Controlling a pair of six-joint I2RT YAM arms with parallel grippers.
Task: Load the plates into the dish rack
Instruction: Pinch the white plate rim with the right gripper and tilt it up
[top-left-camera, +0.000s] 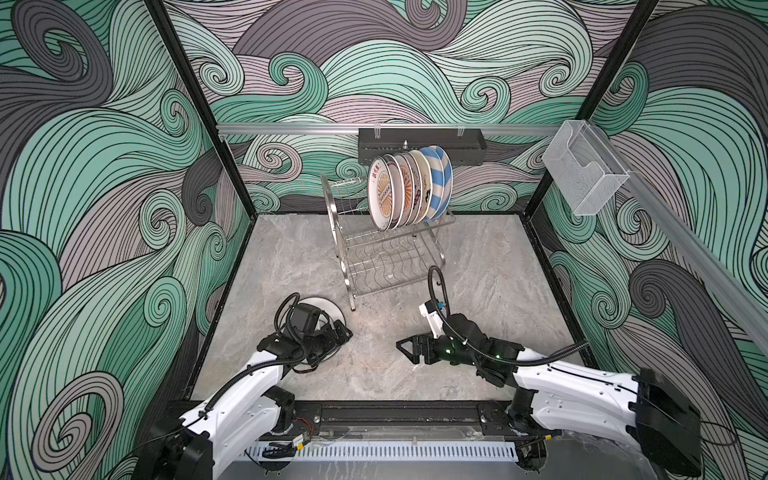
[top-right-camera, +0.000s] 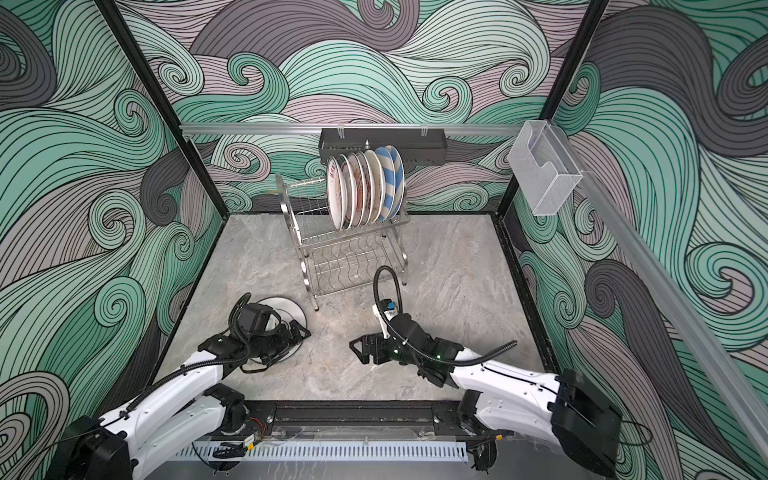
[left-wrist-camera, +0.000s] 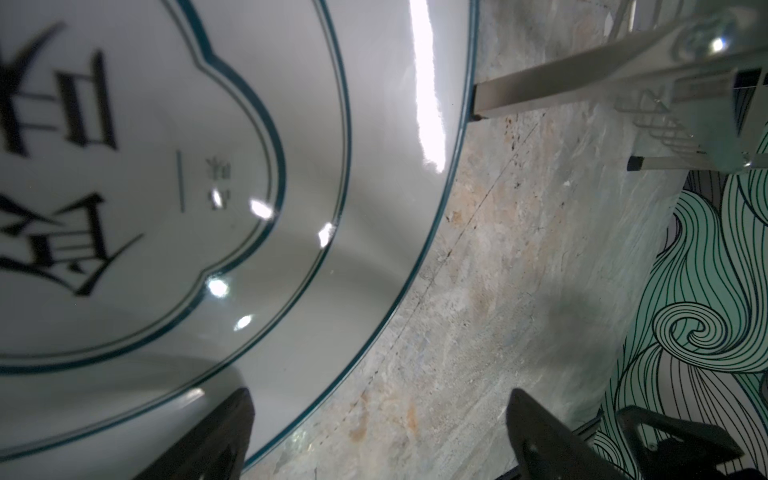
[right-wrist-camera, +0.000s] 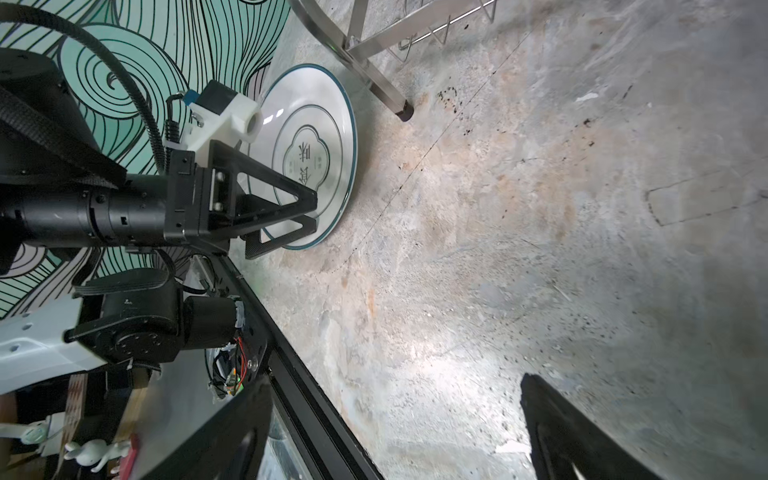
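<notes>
the dish rack (top-left-camera: 390, 257) stands toward the back of the marbled table (top-left-camera: 498, 299), near the middle of both top views. its upper tier holds a row of plates (top-left-camera: 409, 187), about seven, on edge and packed toward the right end. the left end of that tier and the whole lower tier are bare. one teal-rimmed plate (top-left-camera: 326, 304) lies flat at lower left of centre, just beside the rack's front foot. being round, it offers no long axis, so we judge the rim is what counts. the left gripper (top-left-camera: 340, 332) is the nearer by far. its jaws are spread, one finger over the plate's face and one past the rim in the left wrist view, clamping nothing yet. the right gripper (top-left-camera: 405, 347), lower right of centre and well apart from the plate, gapes empty over bare table.
</notes>
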